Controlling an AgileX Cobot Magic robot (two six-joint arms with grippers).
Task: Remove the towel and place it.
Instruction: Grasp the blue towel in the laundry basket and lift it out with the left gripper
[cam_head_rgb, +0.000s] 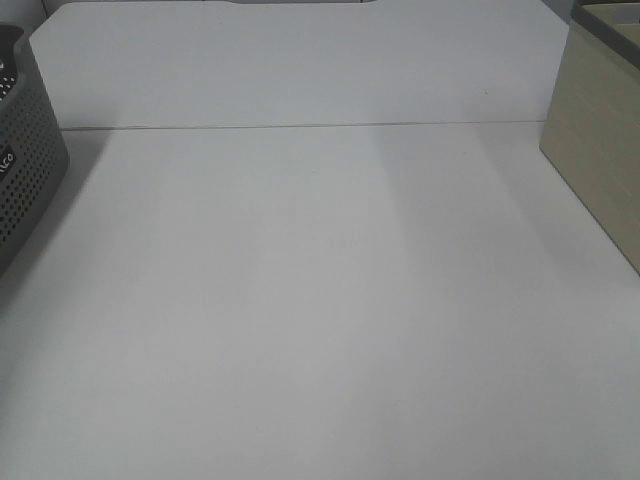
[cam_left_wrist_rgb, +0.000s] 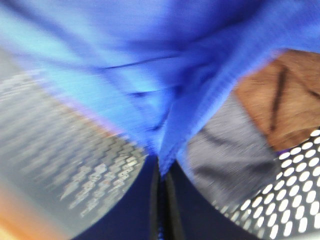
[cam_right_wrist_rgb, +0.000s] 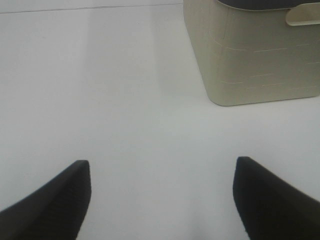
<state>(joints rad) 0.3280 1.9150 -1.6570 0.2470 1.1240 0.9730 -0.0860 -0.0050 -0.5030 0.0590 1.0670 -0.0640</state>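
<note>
The royal-blue towel (cam_left_wrist_rgb: 150, 65) fills most of the blurred left wrist view, bunched in folds. A fold of it runs down between the two dark fingers of my left gripper (cam_left_wrist_rgb: 162, 180), which is shut on it inside a perforated grey basket (cam_left_wrist_rgb: 295, 195). My right gripper (cam_right_wrist_rgb: 162, 172) stands wide open over the bare white table (cam_right_wrist_rgb: 100, 90), its two black fingertips (cam_right_wrist_rgb: 65, 195) far apart with nothing between them. Neither gripper nor the towel shows in the exterior high view.
A dark grey perforated basket (cam_head_rgb: 25, 160) sits at the table's left edge. A beige bin (cam_head_rgb: 600, 150) stands at the right, also seen as the beige bin (cam_right_wrist_rgb: 250, 55) ahead of my right gripper. Brown and grey cloths (cam_left_wrist_rgb: 280, 100) lie beside the towel in the basket.
</note>
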